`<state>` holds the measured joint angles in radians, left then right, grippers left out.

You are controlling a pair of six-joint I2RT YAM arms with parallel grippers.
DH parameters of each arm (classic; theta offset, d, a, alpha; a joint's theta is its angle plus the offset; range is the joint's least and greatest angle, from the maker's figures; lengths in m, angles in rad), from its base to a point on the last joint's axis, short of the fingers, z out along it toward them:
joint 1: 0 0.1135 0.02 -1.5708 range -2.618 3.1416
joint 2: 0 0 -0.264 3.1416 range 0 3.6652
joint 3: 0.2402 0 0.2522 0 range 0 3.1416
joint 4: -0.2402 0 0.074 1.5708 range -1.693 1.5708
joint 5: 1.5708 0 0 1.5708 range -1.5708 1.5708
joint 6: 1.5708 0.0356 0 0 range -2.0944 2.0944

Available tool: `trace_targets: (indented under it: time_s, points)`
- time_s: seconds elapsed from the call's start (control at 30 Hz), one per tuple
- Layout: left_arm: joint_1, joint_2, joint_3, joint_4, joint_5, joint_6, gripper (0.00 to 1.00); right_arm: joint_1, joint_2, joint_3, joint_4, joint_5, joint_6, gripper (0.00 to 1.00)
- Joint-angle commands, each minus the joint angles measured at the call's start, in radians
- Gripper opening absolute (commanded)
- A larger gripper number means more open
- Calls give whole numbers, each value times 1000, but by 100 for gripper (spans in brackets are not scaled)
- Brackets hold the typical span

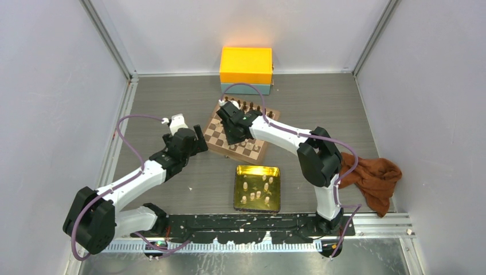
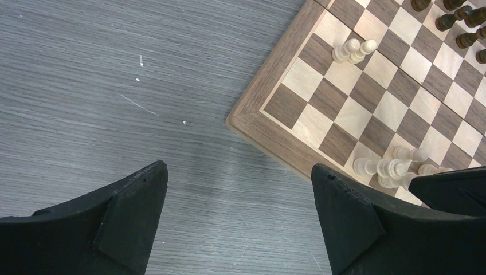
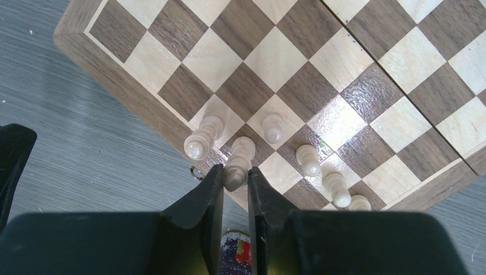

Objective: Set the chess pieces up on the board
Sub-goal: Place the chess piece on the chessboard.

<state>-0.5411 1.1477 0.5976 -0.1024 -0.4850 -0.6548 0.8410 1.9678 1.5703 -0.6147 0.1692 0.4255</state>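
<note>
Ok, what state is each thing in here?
Left end effector: open, empty.
Right end effector: shut on a pale cream wooden chess piece.
Square wooden chessboard: lying flat, partly set.
Other pale cream pieces: some upright on the board, several in the shiny gold square tin tray.
Dark brown chess pieces: upright along the far edge.
Rust-brown cloth: crumpled.

Orange box, gold tray, brown cloth lie apart.

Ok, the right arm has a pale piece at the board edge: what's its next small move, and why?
Probably open the right gripper and lift straight up. It is shut on a pale piece whose base looks seated on an edge-row square of the board, with neighbours close by.
</note>
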Motion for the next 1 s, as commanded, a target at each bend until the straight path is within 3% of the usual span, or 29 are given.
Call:
trace_targets:
  time_s: [0.0,0.17,0.33,0.97]
  points:
    - [3,1,10,40,-3,-11,96,3,-61,-6,-5,-1,12,3]
    - [3,10,19,33,-5,-11,97,3,-59,-9,-5,-4,10,19]
    - [3,10,18,32,-6,-12,97,6,-64,-9,-3,-1,7,29]
    - [3,-4,20,16,-12,-14,97,18,-93,24,-21,6,-8,36]
